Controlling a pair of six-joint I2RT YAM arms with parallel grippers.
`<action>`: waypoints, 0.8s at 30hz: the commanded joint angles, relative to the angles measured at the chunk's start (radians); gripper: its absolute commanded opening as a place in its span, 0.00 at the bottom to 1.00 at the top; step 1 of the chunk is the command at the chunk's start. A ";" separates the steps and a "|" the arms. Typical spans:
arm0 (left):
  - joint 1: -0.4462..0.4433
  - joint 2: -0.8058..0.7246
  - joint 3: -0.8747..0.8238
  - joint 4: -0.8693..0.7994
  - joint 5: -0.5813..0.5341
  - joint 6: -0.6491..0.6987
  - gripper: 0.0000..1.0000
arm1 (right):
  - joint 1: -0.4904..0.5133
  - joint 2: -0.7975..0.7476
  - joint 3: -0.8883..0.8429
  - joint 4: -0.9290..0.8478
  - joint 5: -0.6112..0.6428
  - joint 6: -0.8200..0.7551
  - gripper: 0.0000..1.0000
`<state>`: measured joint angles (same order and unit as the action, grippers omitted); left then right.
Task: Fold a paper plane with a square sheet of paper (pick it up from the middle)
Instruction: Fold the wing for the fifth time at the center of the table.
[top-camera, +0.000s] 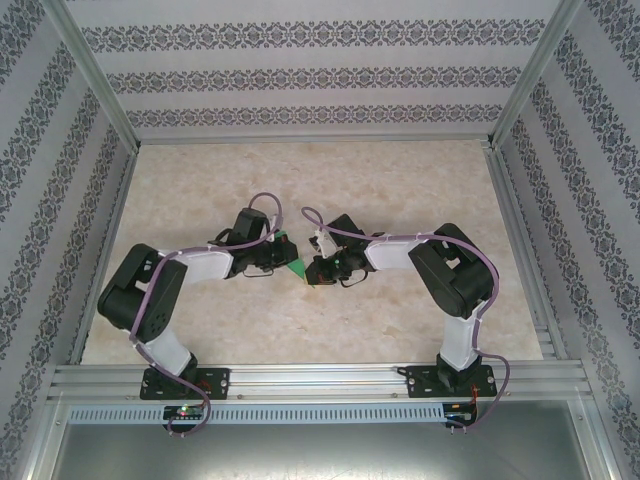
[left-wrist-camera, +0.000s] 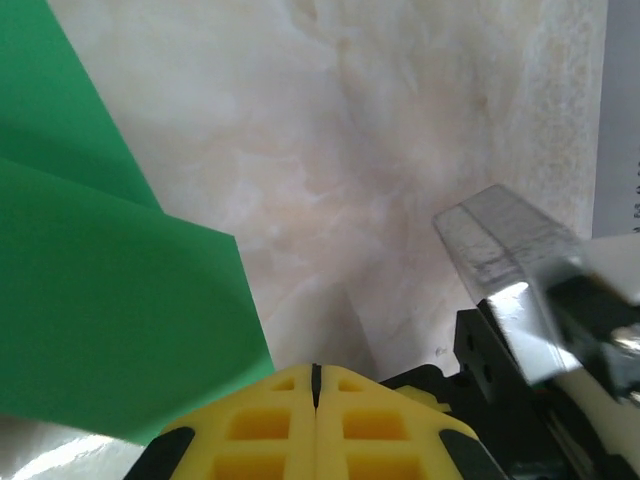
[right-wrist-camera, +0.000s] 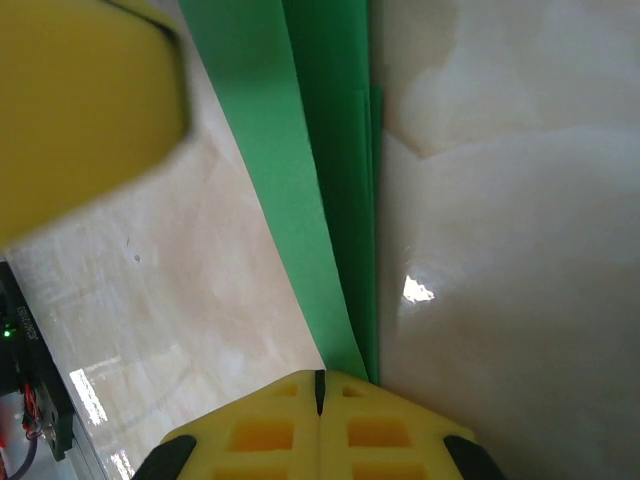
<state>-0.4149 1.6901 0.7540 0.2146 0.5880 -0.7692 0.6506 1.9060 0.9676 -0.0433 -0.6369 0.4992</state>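
Above a marble-patterned table (top-camera: 400, 330) inside patterned walls (top-camera: 320, 80), folded green paper (top-camera: 297, 266) sits at the centre, largely hidden between two robot arms. The right gripper (right-wrist-camera: 319, 378) is clamped on its narrow end. The left gripper (left-wrist-camera: 315, 372) is closed, a corner of the paper disappearing behind its finger, grip unclear.

The sheet of paper (top-camera: 297, 266) is bright green, plain, and folded into overlapping layers with lengthwise creases. It runs straight ahead from the right jaws as a narrow strip, its near end apparently pinched between their closed tips. A broader angled flap spreads to the left of the left jaws.
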 joint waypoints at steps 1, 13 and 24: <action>-0.012 0.053 0.002 0.100 0.064 -0.040 0.01 | 0.002 0.042 -0.049 -0.151 0.069 -0.001 0.00; 0.018 0.093 -0.014 0.028 -0.070 0.006 0.00 | -0.001 0.050 -0.064 -0.173 0.085 -0.011 0.00; 0.212 0.141 -0.023 0.009 -0.066 0.093 0.01 | -0.003 0.072 -0.109 -0.201 0.106 -0.024 0.00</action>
<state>-0.2749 1.7832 0.7345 0.2626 0.6029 -0.7429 0.6498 1.9053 0.9455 -0.0181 -0.6407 0.4980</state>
